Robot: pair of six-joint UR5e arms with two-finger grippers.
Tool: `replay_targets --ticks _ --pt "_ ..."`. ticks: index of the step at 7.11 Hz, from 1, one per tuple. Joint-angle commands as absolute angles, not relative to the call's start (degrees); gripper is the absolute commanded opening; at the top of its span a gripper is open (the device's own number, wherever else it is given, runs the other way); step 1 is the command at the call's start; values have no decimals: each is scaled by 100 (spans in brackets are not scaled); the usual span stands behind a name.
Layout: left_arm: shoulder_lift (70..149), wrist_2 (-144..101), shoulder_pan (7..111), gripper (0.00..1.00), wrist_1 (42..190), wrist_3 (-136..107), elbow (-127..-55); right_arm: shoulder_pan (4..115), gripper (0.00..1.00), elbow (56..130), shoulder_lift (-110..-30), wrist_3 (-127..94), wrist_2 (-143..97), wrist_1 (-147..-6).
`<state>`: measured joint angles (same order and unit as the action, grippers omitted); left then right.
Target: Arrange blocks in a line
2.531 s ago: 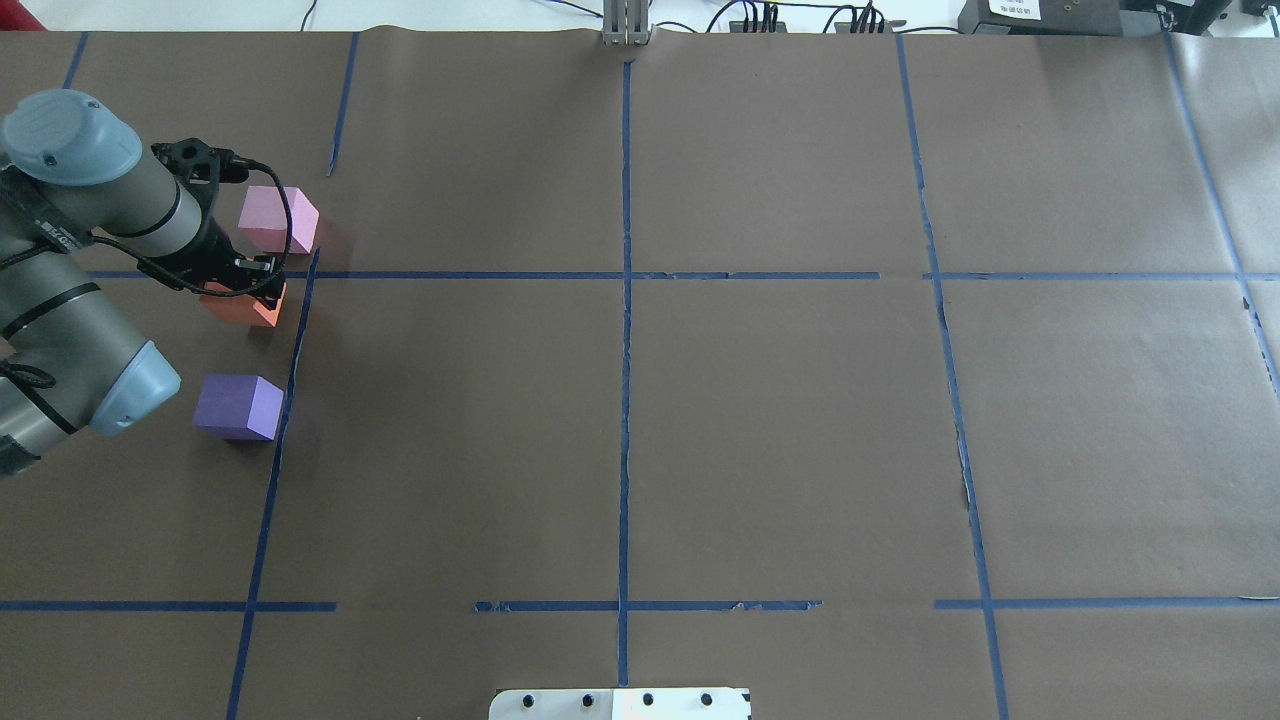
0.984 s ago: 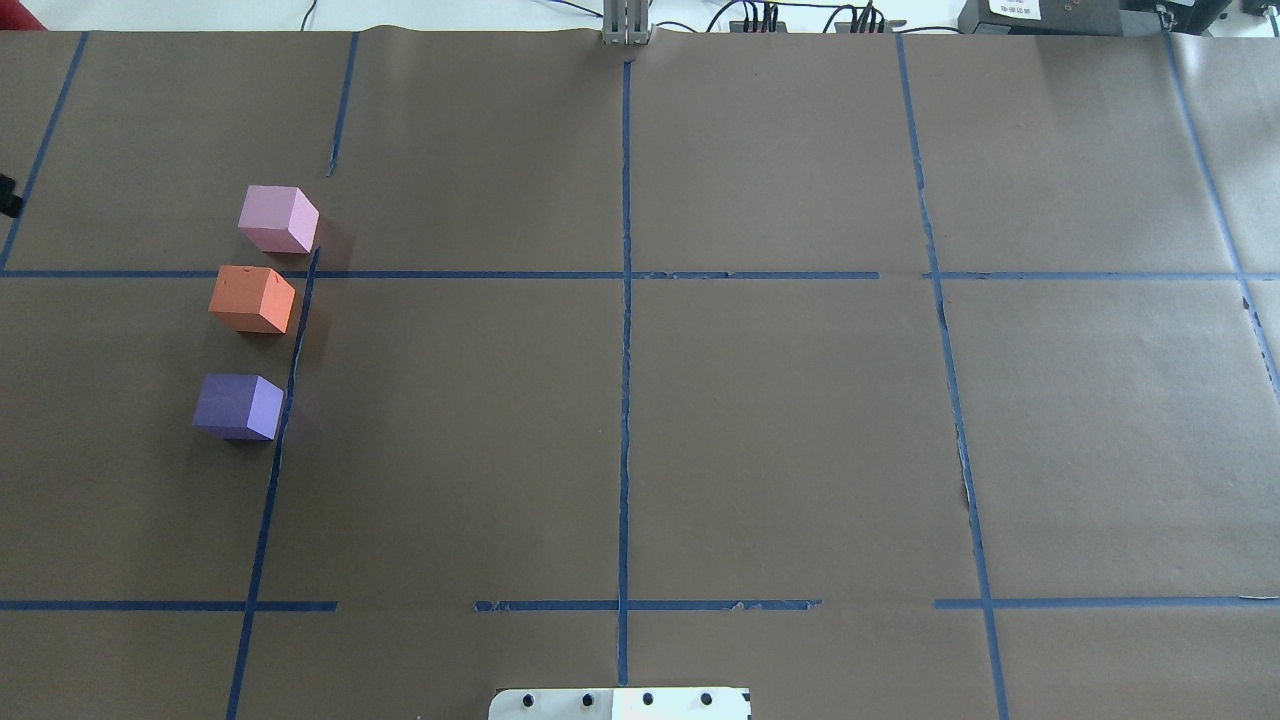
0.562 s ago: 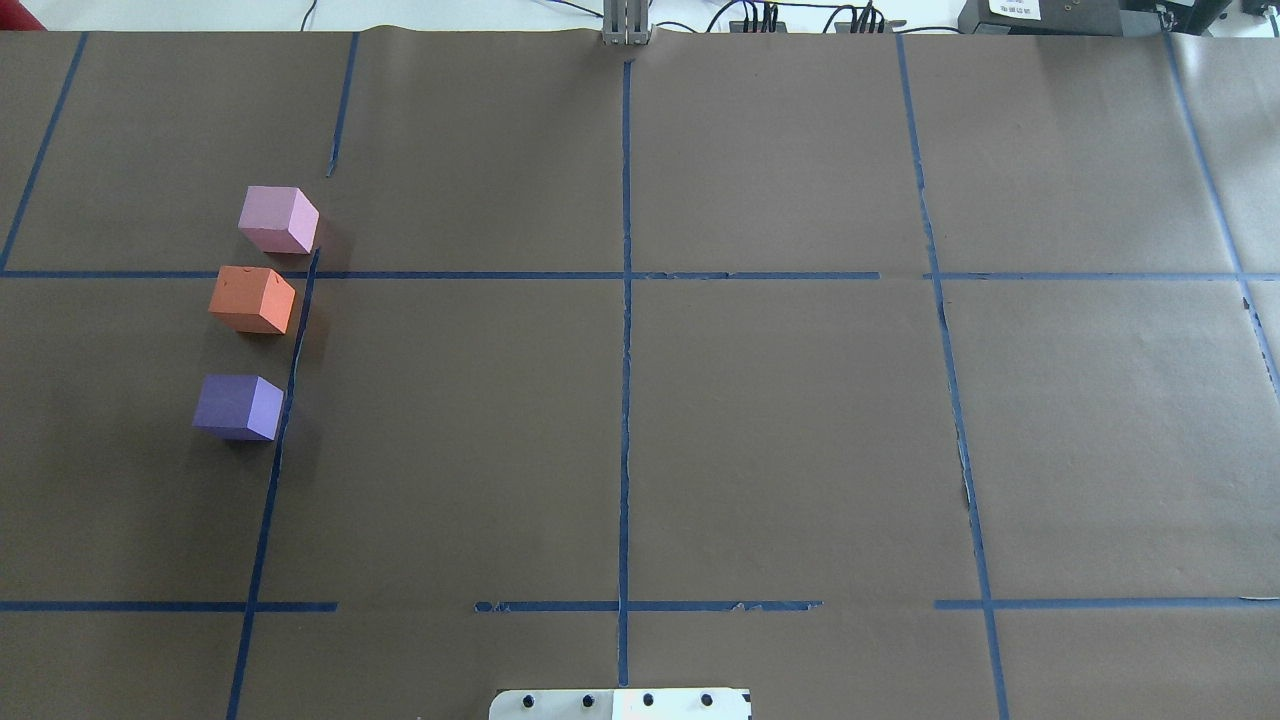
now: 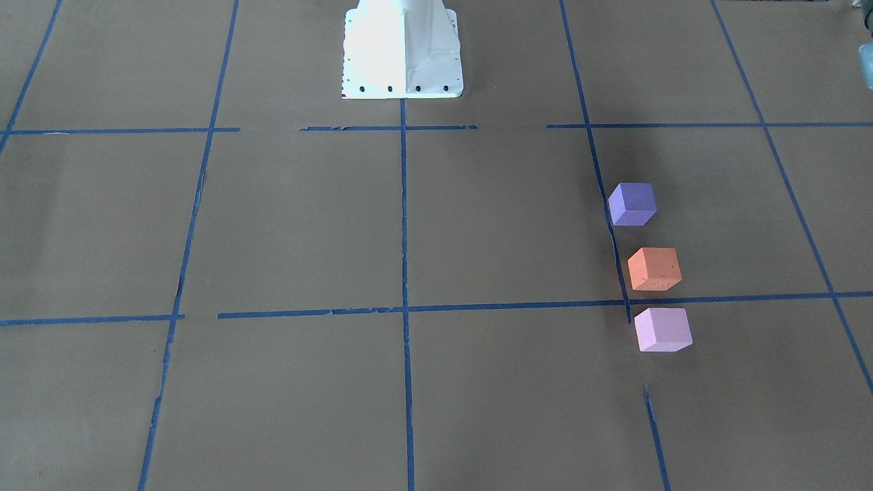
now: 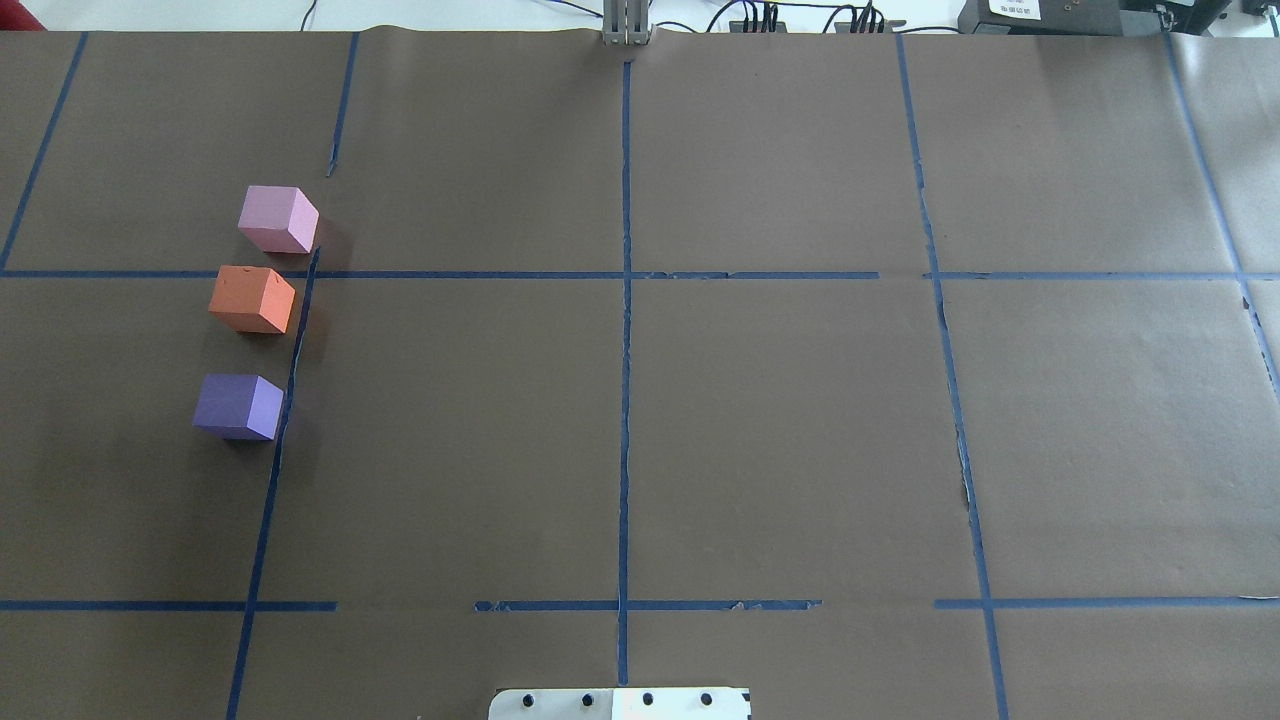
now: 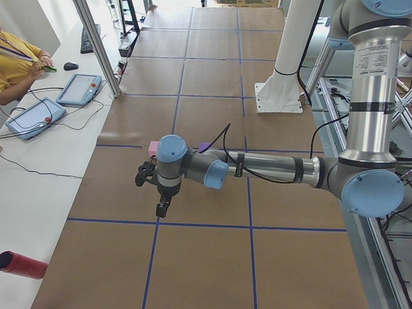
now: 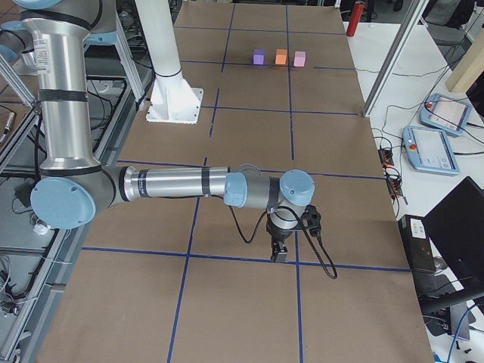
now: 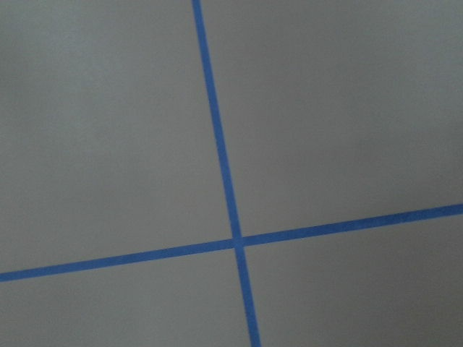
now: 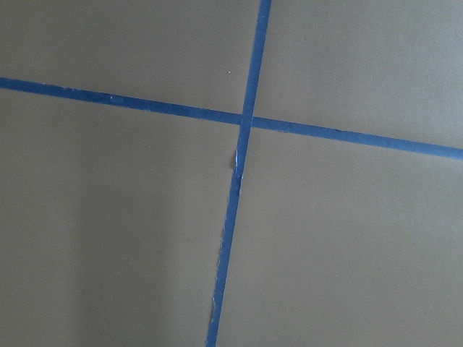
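three blocks are set on the counter [image 5: 700,400], on the robot's left side beside a tape line [image 5: 290,380]: pink block [image 5: 277,219], orange block [image 5: 251,299], purple block [image 5: 237,406], apart, in a near-straight row. the task is judged all but done; at most, spacing is to be evened. left jaws and right jaws are held well apart from the row; their opening cannot be told.

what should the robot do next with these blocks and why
Probably just a tidy-up, if anything: the left gripper could nudge the purple block slightly toward the orange block. All three, with the pink block, already lie in a line beside the blue tape, none touching, but the purple-orange gap looks wider than the orange-pink one.
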<state>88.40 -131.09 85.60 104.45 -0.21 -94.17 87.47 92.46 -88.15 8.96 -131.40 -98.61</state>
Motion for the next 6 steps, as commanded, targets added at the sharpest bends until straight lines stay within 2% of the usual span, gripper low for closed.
replay_targets --ticks 1,6 --pt "8807 -13403 8675 100 10450 264 -9396 8745 100 9246 -8815 896 -13140 -9861" --pt "8833 -13412 8675 100 10433 220 -9378 8745 100 9246 -8815 896 -13140 -9861"
